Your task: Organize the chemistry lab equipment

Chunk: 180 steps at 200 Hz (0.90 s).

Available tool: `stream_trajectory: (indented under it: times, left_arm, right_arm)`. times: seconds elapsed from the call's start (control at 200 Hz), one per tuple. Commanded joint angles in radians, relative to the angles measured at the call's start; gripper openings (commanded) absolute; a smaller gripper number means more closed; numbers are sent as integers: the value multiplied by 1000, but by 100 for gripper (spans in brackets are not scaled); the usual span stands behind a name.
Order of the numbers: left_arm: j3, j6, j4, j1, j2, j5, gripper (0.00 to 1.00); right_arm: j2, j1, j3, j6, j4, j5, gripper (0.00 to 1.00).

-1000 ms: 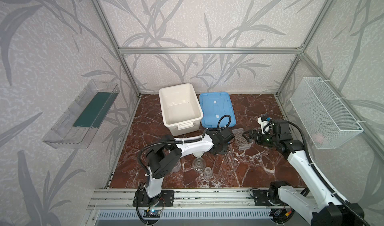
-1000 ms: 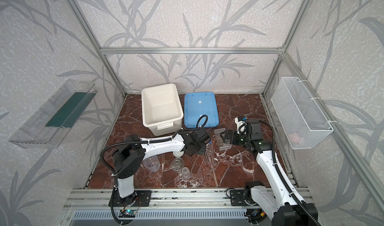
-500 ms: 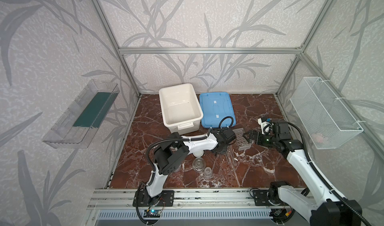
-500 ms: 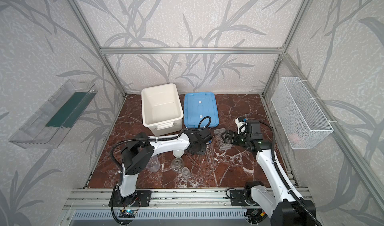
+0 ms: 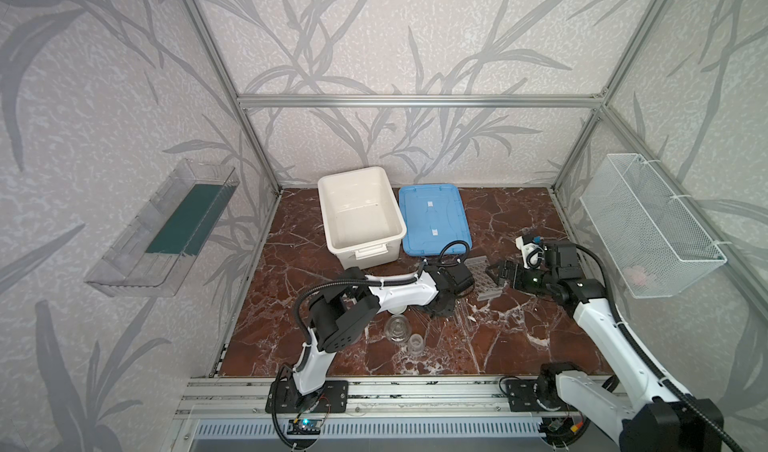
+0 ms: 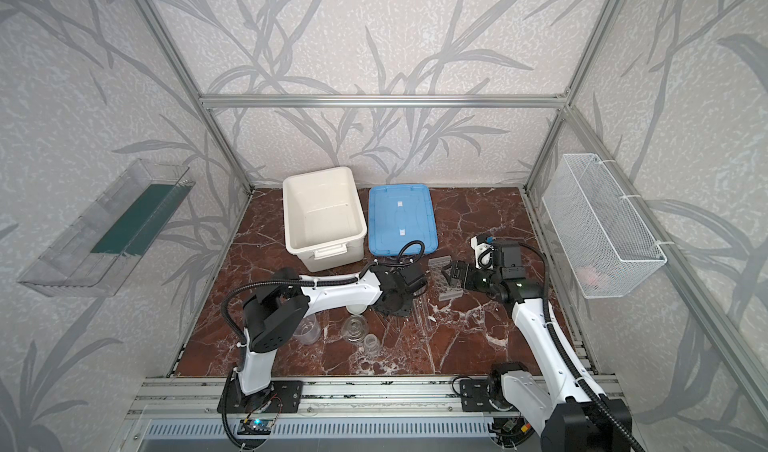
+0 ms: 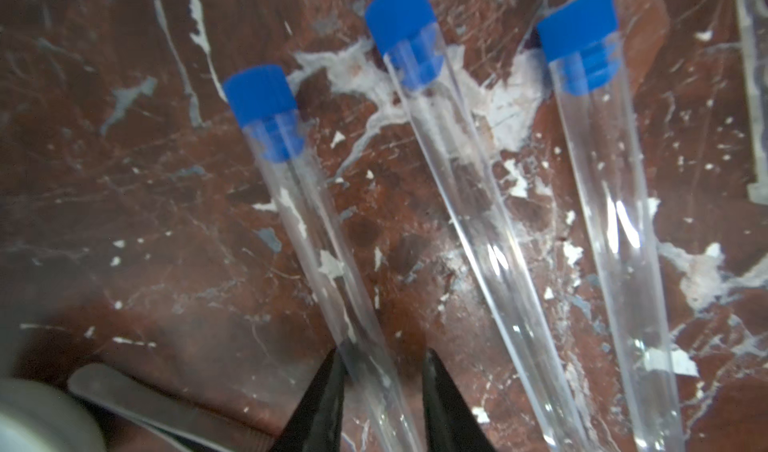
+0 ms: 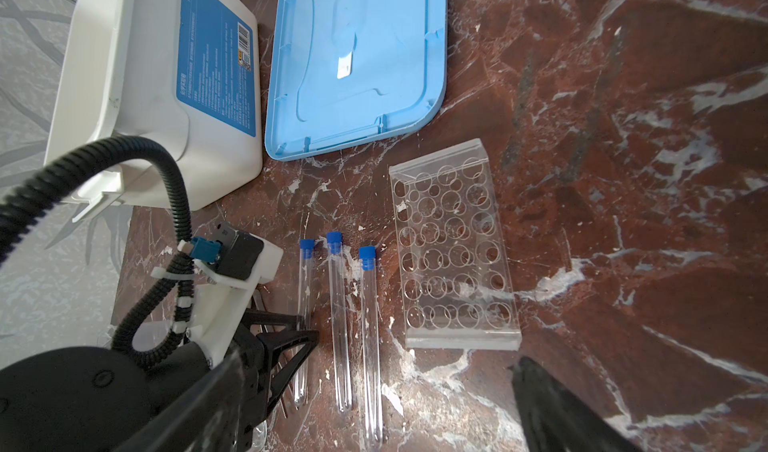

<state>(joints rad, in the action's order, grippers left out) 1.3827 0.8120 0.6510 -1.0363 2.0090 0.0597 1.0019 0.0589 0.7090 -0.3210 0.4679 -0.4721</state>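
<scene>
1. Blue paper makes up the label (image 8: 216,50) on the side of the white box (image 5: 361,221). It carries a barcode and rows of small print, too fine to read. The blue lid (image 5: 434,221) bears a small white sticker (image 8: 345,65) with no writing I can make out.
2. Read a top view as a clock face with the back wall at twelve. The white box sits at eleven o'clock on the marble worktop (image 5: 511,213), and the blue lid lies flat beside it at one.
3. The clear, holed rack (image 5: 484,277) lies flat at three o'clock. Just beside it, at four o'clock, three blue-capped tubes lie side by side and slightly apart, caps toward the blue lid: the near tube (image 8: 370,337) next to the rack, the middle tube (image 8: 338,317), and the far tube (image 8: 304,304).
4. The left claw (image 7: 386,371) stands over the far tube, well down from its cap. Its two black tips are narrowly parted and straddle the glass. One tip is at the tube and a strip of worktop shows before the other, so it is not clamped.
5. The right claw (image 5: 500,277) is spread wide and holds nothing. It sits at three o'clock from the rack, its tips just short of the rack's end.
6. A flask (image 5: 397,328) and a small beaker (image 5: 415,342) stand at six o'clock, and a larger beaker (image 6: 305,331) stands at seven. The white dish (image 6: 357,309) peeks out from under the left arm (image 5: 399,294). A flat metal tool (image 7: 166,404) lies just beside the left claw.
</scene>
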Motion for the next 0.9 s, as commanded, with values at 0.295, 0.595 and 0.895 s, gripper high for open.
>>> stream_trajectory:
  times: [0.295, 0.595, 0.895]
  left_arm:
    - [-11, 47, 88, -45, -52, 19, 29]
    - [-41, 66, 37, -43, -28, -5, 24]
    - [-96, 127, -58, -14, -97, 42, 19]
  right_arm:
    - [-5, -4, -5, 8, 3, -8, 99]
    - [-12, -4, -2, 7, 14, -1, 99]
    - [-8, -4, 13, 9, 24, -7, 100]
